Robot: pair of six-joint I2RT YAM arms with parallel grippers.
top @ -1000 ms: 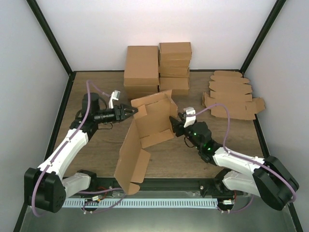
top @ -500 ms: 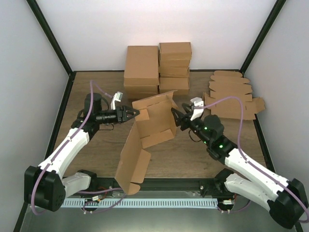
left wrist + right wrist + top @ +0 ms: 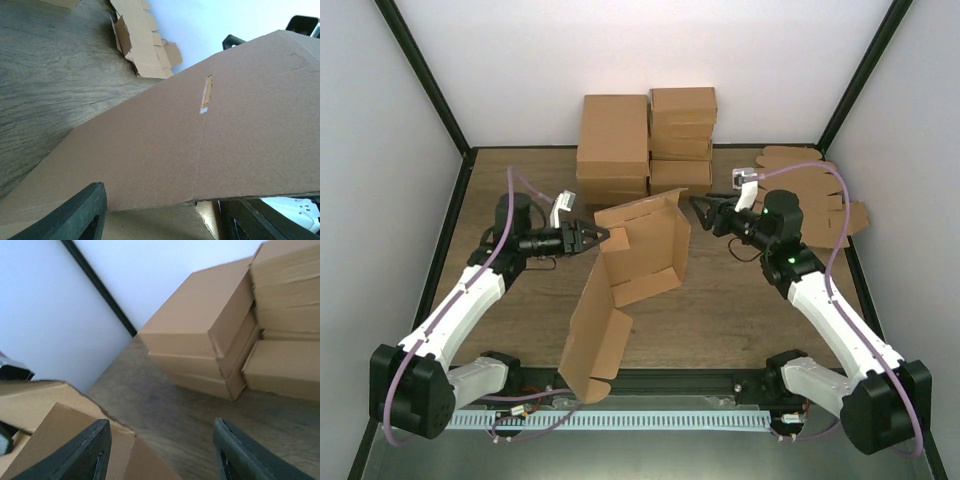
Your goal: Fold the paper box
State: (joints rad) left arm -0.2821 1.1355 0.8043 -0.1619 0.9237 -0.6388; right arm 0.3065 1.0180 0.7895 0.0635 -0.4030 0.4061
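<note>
The paper box (image 3: pixel 632 262) is a big brown cardboard piece, half raised at the table's middle, with a long panel reaching toward the near edge. My left gripper (image 3: pixel 596 237) is open, its tips at the box's left wall. In the left wrist view that wall (image 3: pixel 200 135) fills the frame, and my left gripper (image 3: pixel 162 201) straddles its lower edge with its jaws wide. My right gripper (image 3: pixel 705 212) hangs open just right of the box's far right corner, apart from it. In the right wrist view, my right gripper (image 3: pixel 161 432) has bare table between its fingers, and the box corner (image 3: pixel 55 425) lies by one finger.
Stacks of smaller brown cardboard boxes (image 3: pixel 648 140) stand at the back middle, close ahead of the right gripper in its wrist view (image 3: pixel 215 335). Flat cardboard blanks (image 3: pixel 800 190) are piled at the back right, seen too in the left wrist view (image 3: pixel 142 37). Black frame posts line the sides.
My right gripper has let go of the box's right wall and pulled away up and to the back right. My left gripper stayed nearly still against the box.
</note>
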